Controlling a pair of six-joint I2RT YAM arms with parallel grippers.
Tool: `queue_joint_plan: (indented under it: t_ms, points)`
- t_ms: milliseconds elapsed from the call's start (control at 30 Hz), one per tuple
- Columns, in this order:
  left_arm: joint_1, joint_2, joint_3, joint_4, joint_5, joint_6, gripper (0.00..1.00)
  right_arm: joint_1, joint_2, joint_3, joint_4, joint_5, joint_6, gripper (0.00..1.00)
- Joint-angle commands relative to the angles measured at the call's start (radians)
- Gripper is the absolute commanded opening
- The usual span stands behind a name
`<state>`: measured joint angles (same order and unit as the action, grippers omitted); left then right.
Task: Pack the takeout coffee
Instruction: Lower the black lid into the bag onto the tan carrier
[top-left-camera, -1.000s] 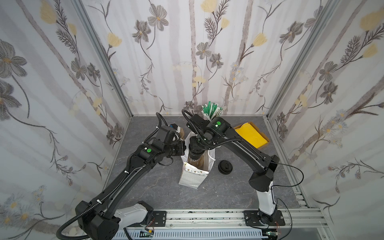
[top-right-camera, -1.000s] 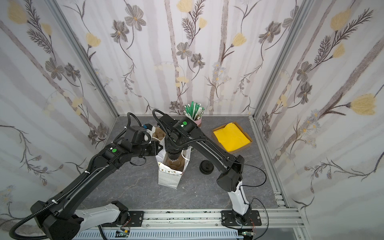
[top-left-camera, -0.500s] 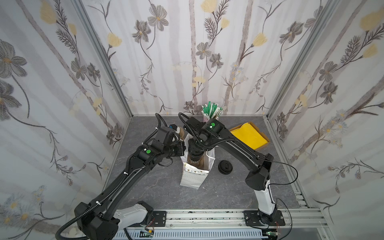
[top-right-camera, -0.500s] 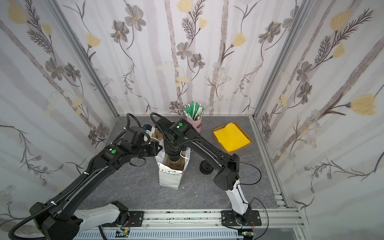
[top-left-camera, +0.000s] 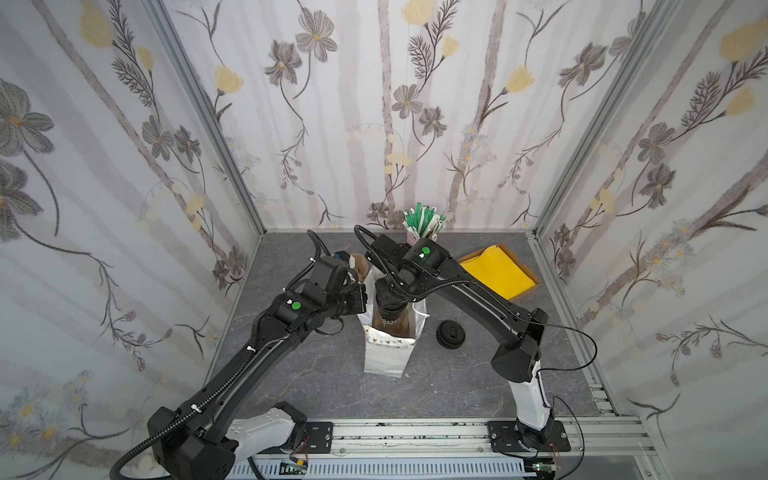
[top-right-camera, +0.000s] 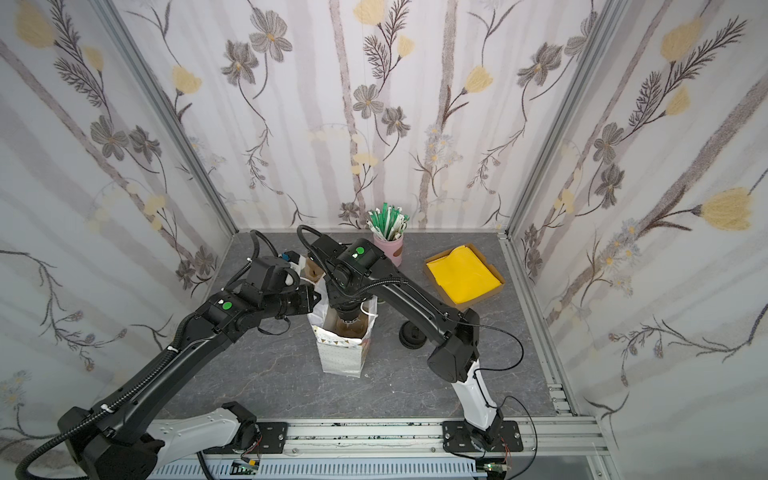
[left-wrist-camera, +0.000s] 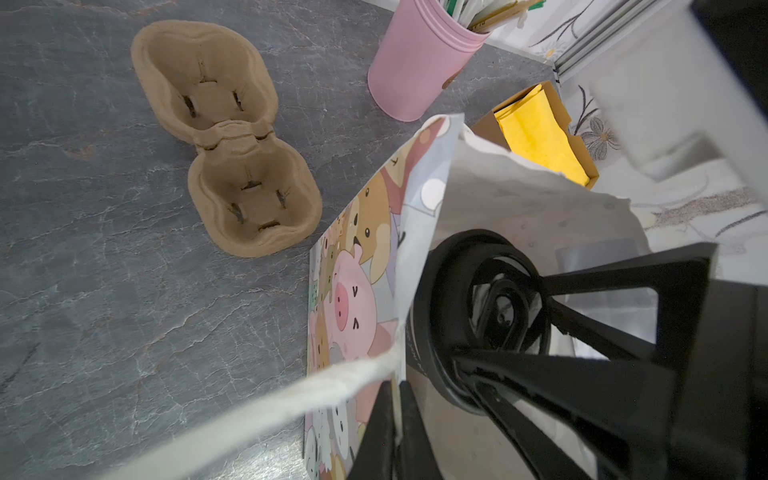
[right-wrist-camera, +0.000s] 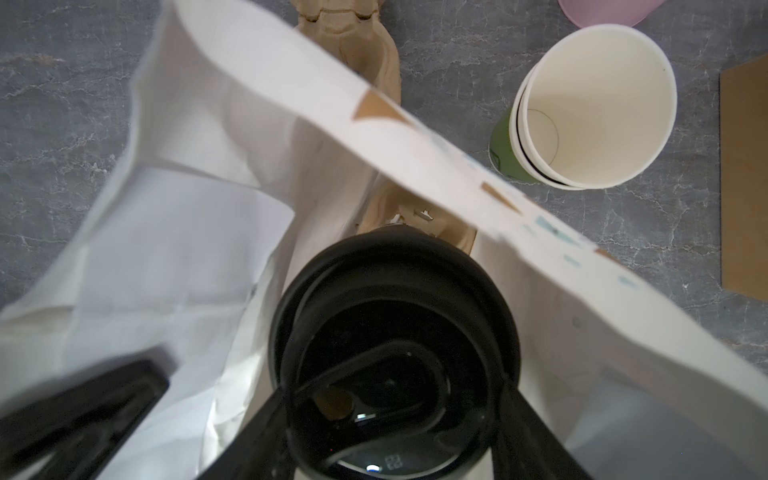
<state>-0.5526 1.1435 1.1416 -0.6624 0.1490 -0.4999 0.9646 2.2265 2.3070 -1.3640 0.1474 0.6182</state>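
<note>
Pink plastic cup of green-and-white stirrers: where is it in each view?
Top view: pink plastic cup at the back, in plain sight.
Top view: same spot, mostly hidden behind the right arm.
Left wrist: past the rim of the cartoon-printed paper bag, here.
Right wrist: a sliver at the frame edge.
Shared landmark: brown pulp cup carrier nearby.

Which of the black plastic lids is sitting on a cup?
The black domed lid capping the paper cup that the right gripper holds inside the white paper bag. The other black lids lie stacked, cupless, on the grey table beside it.
</note>
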Motion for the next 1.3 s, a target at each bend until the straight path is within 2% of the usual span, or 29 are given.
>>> queue_joint_plan:
  t_ms: [0,700,967,1267]
  points:
    - [0.001,-0.011,-0.009,0.007,-0.046,-0.049,0.00,0.011,-0.004,0.000,0.042,-0.004,-0.044,0.35]
    - [0.005,-0.013,-0.022,0.007,-0.054,-0.046,0.00,0.015,0.056,-0.008,0.022,-0.011,-0.112,0.32]
    - [0.011,-0.014,-0.025,0.007,-0.052,-0.044,0.00,0.007,0.022,-0.113,0.054,-0.018,-0.125,0.31]
    - [0.014,-0.016,-0.023,0.008,-0.052,-0.034,0.00,-0.006,0.024,-0.121,0.053,-0.022,-0.115,0.31]
